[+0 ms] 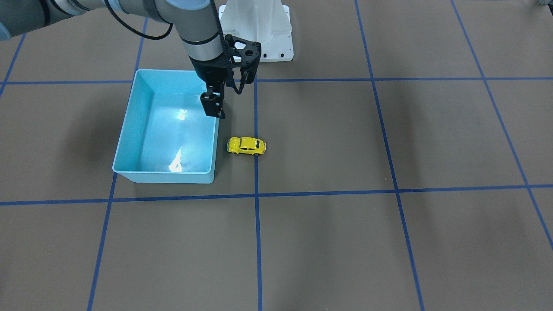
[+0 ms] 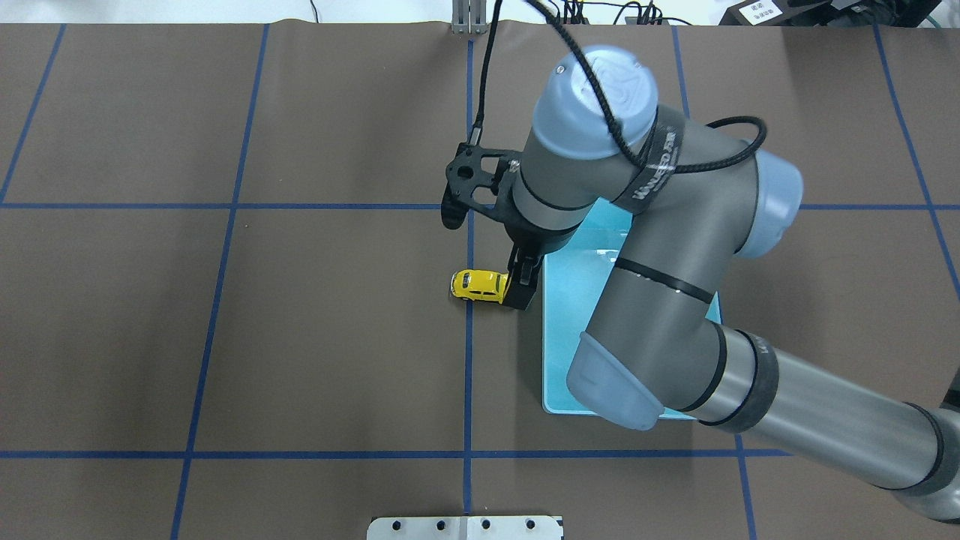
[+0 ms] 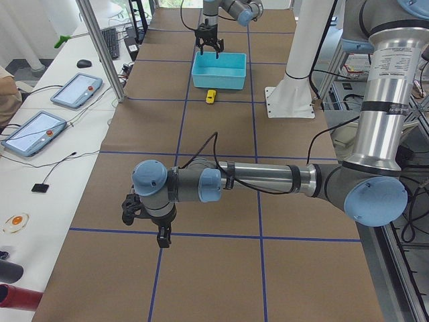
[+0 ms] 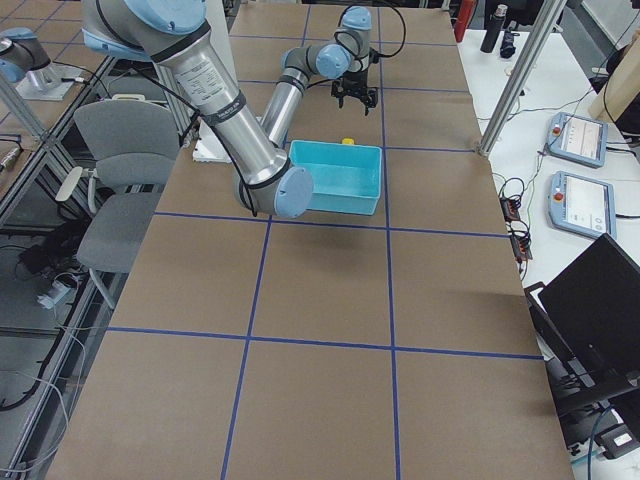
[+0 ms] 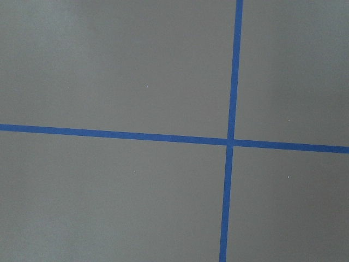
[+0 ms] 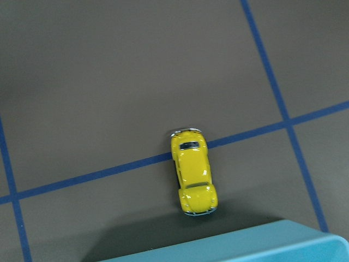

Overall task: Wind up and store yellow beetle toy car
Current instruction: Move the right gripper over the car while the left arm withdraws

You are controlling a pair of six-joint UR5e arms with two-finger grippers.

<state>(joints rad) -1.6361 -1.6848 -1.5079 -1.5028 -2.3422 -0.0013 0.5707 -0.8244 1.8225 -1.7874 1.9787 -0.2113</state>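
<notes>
Worktop point(image 1: 389, 242) of brown, ruled with blue lines, carries everything we see. Our right arm point(image 2: 660, 300) reaches out over the turquoise bin point(image 1: 166, 177). Our left arm point(image 3: 268, 178) stretches high above the worktop's other end, well apart from both. The right pincer point(image 1: 214, 107) hangs pointing down over the bin's wall on the car's side, clear of it. From the left side view we read its jaws as parted, gripping nothing. The left pincer point(image 3: 163, 236) points down above bare worktop, and we cannot tell whether it is open or closed. The car point(image 1: 246, 145) stands on its wheels on the worktop just beside the bin, across a blue line point(image 1: 255, 112).
</notes>
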